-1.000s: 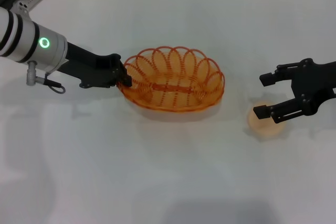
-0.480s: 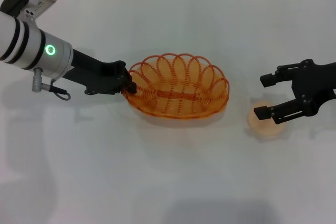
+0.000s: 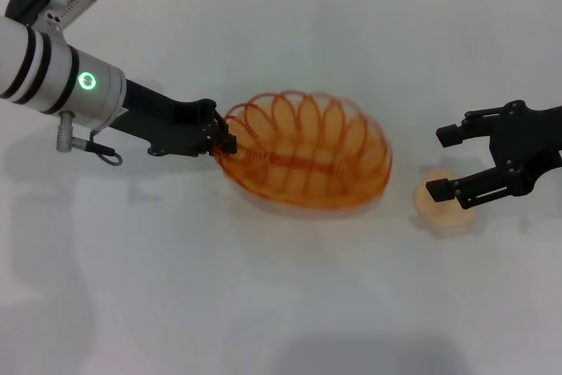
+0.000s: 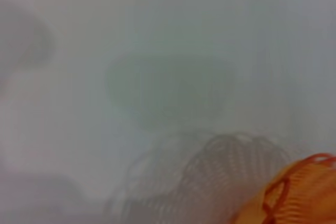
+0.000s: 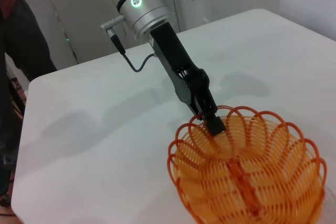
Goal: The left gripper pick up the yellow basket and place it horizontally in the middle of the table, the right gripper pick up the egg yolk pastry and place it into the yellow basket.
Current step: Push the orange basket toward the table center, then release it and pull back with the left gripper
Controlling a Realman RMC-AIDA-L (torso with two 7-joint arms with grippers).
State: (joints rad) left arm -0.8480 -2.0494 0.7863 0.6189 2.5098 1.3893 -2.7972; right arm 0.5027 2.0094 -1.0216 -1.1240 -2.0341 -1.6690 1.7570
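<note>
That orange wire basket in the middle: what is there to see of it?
The yellow basket is an oval bowl of orange-amber wire, with looped wires forming a scalloped rim and a flat bar along its base. It is empty. The left gripper is clamped on the rim at the end toward the robot's left. It sits near the middle of the table, apart from the egg yolk pastry. Whether it is touching the table is unclear.
</note>
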